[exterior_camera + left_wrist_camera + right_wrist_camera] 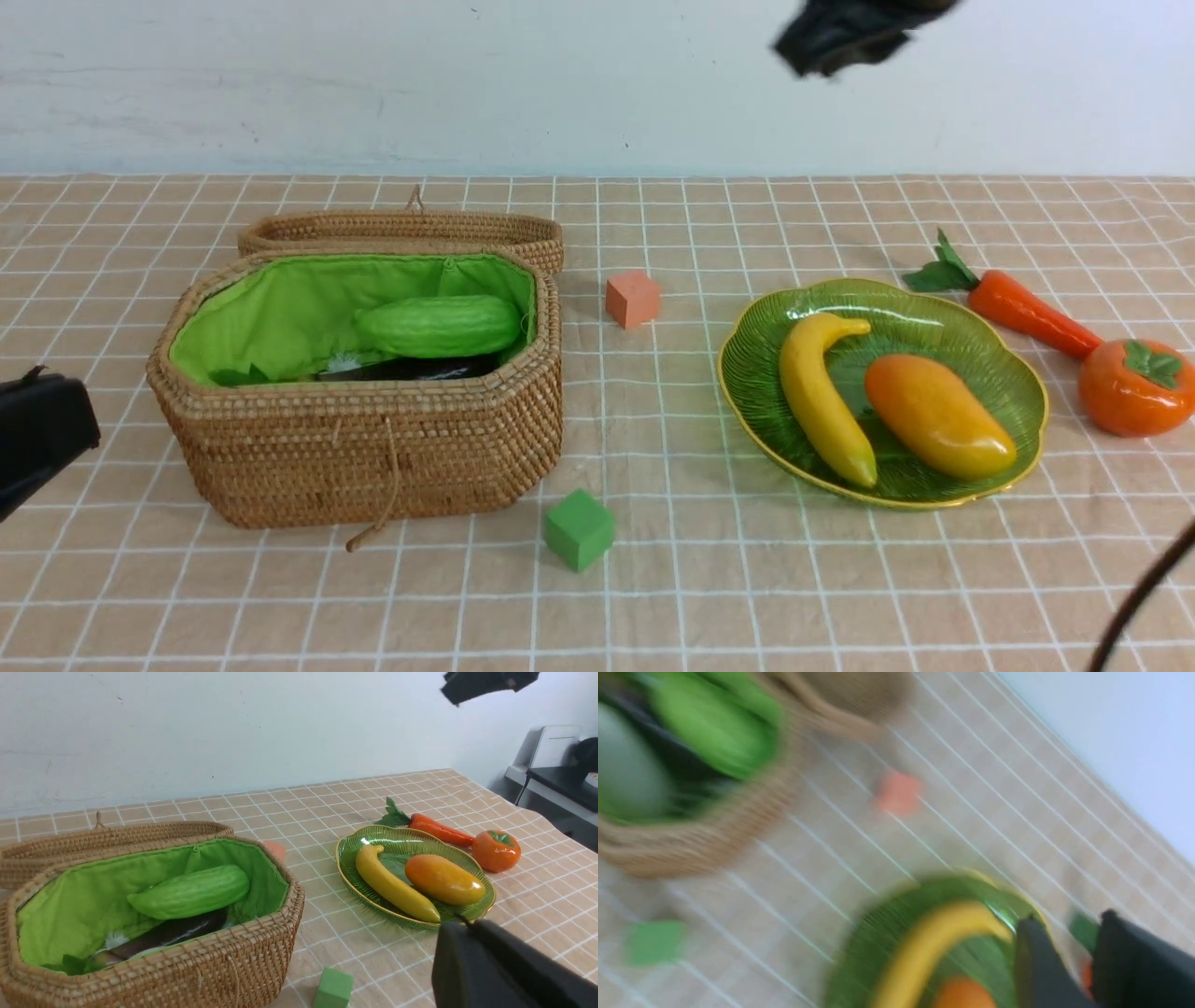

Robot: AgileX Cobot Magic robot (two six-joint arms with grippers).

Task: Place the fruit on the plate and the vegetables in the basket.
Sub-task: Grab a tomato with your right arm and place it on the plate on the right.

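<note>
Nothing readable is showing in any of the three views. No lettering, label, brand mark, number or sign is appearing on any surface, and the right wrist view is blurring too heavily for any fine marking to be made out.

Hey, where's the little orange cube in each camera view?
Front view: orange cube on the cloth between basket and plate.
Left wrist view: only its corner shows past the basket's far rim.
Right wrist view: blurred orange patch between basket and plate.
Shared landmark: the basket.
</note>
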